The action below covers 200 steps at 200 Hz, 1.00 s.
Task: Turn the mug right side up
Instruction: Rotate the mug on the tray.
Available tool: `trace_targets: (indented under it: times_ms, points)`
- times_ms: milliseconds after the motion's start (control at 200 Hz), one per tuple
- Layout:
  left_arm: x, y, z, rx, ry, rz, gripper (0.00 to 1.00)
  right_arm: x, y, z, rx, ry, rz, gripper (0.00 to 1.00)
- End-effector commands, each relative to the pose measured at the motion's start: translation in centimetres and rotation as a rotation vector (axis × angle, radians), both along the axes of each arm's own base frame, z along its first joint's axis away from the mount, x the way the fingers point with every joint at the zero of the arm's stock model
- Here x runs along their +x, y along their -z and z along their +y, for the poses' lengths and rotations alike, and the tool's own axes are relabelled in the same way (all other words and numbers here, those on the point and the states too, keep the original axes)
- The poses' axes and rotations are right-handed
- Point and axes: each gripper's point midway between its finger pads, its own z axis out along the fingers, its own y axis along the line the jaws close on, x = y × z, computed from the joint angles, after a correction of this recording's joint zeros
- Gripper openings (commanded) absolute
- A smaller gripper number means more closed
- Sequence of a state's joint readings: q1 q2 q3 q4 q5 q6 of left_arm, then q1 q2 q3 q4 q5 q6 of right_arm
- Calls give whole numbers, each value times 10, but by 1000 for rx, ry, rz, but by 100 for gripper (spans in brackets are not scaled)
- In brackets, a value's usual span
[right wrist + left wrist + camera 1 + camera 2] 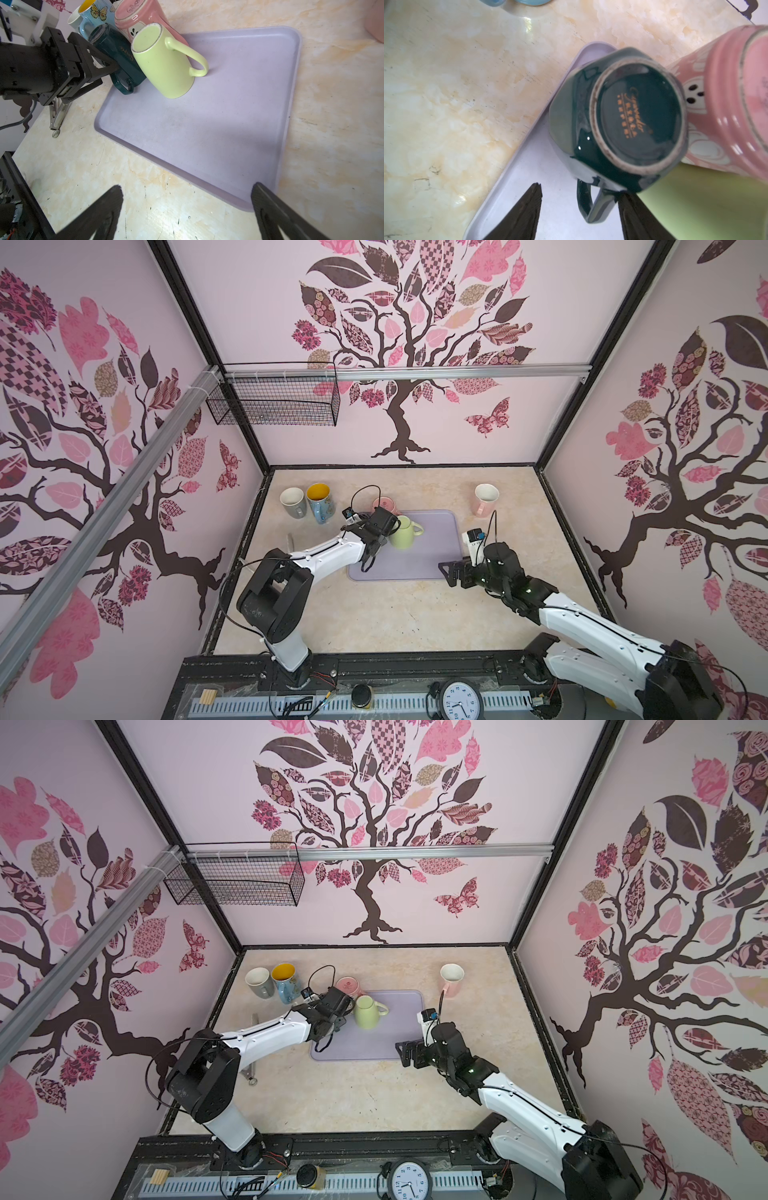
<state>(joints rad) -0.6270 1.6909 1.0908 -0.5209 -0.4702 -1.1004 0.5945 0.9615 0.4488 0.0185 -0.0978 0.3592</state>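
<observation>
Top view, one tray [415, 564], five mugs [401, 537] showing, my right gripper [448, 574] spread empty at its near right corner, left wrist, my left gripper [579, 190] parted astride the handle of the upturned dark green mug [633, 124], unclamped, right wrist, six mugs, dark green at the tray's far left corner

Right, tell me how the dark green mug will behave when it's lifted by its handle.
The dark green mug looks glazed ceramic: rigid, probably heavy for its size, chippable. Its glossy handle, between the open jaws of the left gripper, may slip or pivot. The pink mug and light green mug crowd it, so lifting could knock them.
</observation>
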Motion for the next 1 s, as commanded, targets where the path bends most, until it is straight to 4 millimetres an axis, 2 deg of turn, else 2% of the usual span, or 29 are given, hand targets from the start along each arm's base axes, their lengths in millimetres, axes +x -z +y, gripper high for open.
trace_targets:
  times_ms: [0,150,225,355,415,705,995]
  points:
    - [2,-5,7,53,16,6,60,-3,-2,-1,1,-1,-1,99]
    - [4,0,9,70,24,26,58,-3,-2,-2,2,1,-3,99]
    - [7,2,7,71,40,28,50,-3,-2,-2,3,3,-4,100]
    - [12,6,7,69,52,50,44,-5,-3,1,12,-15,-1,99]
    - [14,7,7,70,56,52,38,-4,-3,1,11,-12,-1,100]
    - [21,13,11,85,63,78,36,-4,-1,0,5,-8,1,99]
    - [25,-2,17,115,79,55,36,-3,1,0,2,-5,7,100]
